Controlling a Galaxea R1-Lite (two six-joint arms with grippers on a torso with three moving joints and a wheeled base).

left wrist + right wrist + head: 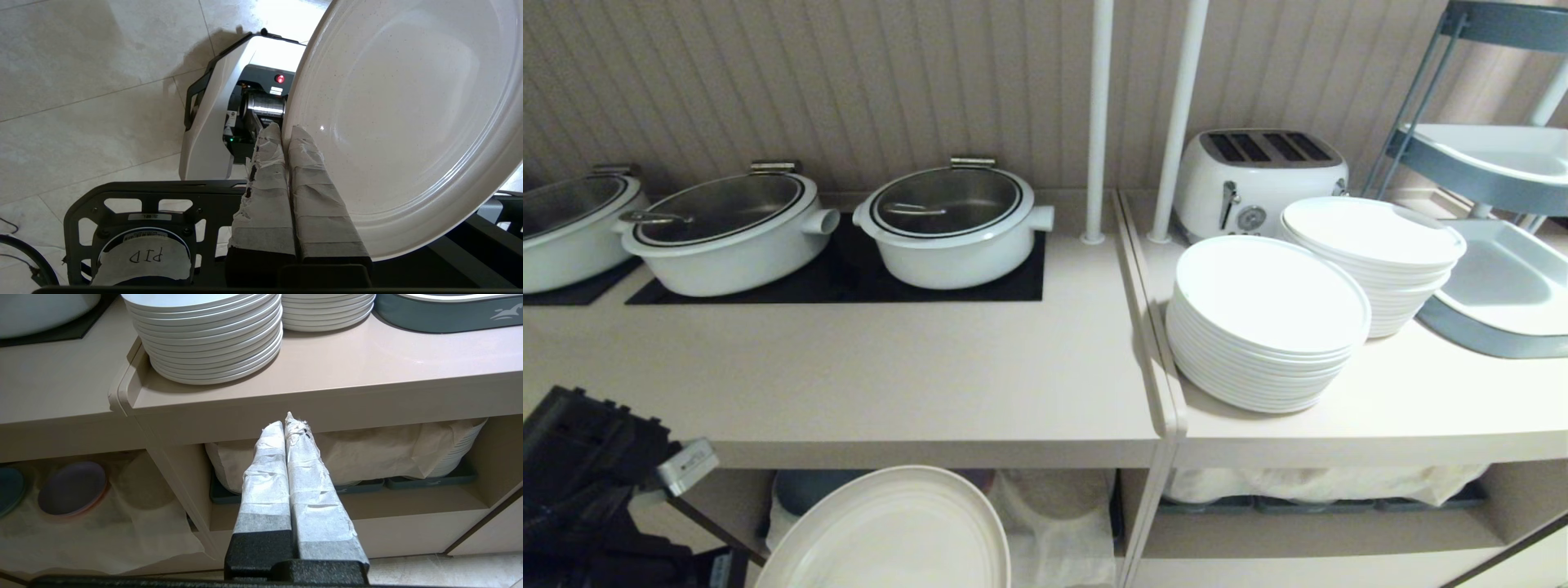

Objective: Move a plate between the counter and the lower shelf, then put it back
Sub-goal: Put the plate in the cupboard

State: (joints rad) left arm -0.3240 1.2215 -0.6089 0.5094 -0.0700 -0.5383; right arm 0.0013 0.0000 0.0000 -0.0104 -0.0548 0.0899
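Here, left tool pinching the plate rim, seen by left wrist, right tool closed, empty.

The counter bears three white pots on black hob panels.

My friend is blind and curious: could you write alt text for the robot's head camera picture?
A cream plate, held by the robot's left gripper, hangs in front of the lower shelf, below the beige counter. Three lidded white pots sit on black hob panels; to the right are stacked white plates and a toaster.
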